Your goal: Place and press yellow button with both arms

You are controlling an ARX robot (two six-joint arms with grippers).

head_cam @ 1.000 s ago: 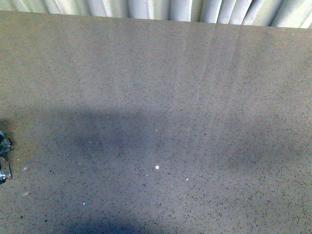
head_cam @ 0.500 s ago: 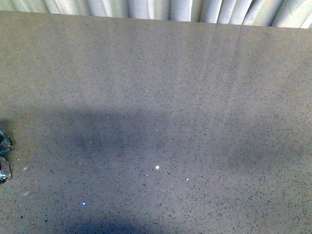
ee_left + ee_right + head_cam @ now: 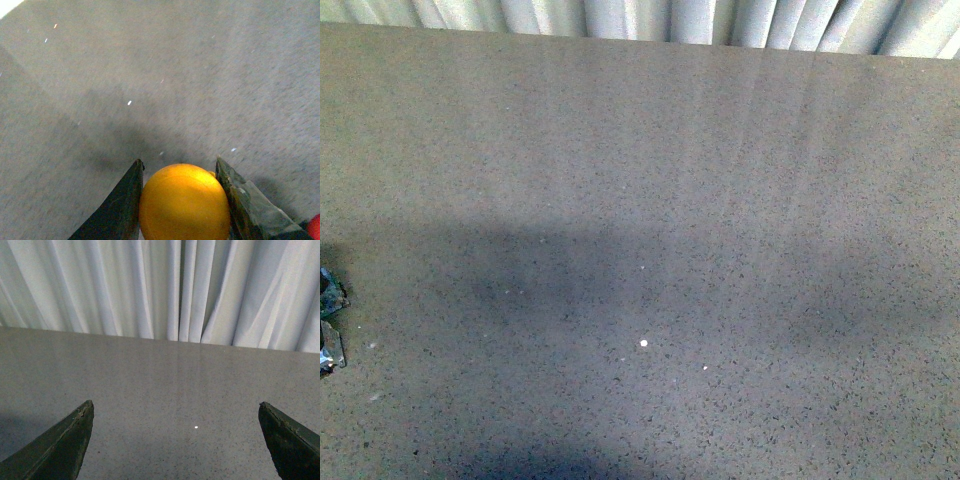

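Observation:
In the left wrist view the yellow button (image 3: 184, 202) shows as a round yellow-orange cap, held between the two dark fingers (image 3: 122, 205) of my left gripper (image 3: 179, 167), which is shut on it above the grey speckled table (image 3: 150, 75). Its black body and base are hidden under the cap. In the right wrist view my right gripper (image 3: 176, 410) is open and empty, its fingertips (image 3: 75, 432) wide apart over bare table. In the front view only a dark metallic thing shows at the left edge; the button is out of that view.
A white pleated curtain (image 3: 165, 285) hangs behind the table's far edge (image 3: 640, 40). A small red thing (image 3: 314, 227) shows at the corner of the left wrist view. Broad shadows lie across the near half of the table.
The dark piece at the left edge of the front view has shifted very slightly. Nothing else has visibly changed.

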